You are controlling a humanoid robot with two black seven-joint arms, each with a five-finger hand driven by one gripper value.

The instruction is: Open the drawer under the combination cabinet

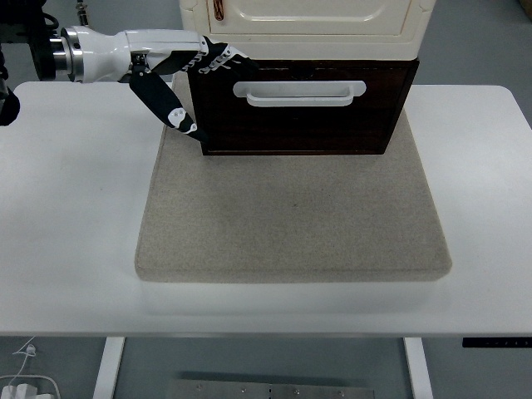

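Observation:
A cream cabinet [307, 25] stands at the back of a grey mat, with a dark brown drawer [303, 108] under it. The drawer front carries a white bar handle [299, 91]. My left hand [195, 83] reaches in from the left at the drawer's upper left corner. Its fingers [220, 60] are spread and point right along the drawer's top edge, just above the handle's left end. The thumb [174, 112] hangs down in front of the drawer's left edge. It holds nothing. The right hand is out of view.
The grey mat [291, 216] covers the middle of the white table [66, 216], with its front edge well back from the table's near edge. The cabinet's upper door has a small brown handle [218, 8] at top left.

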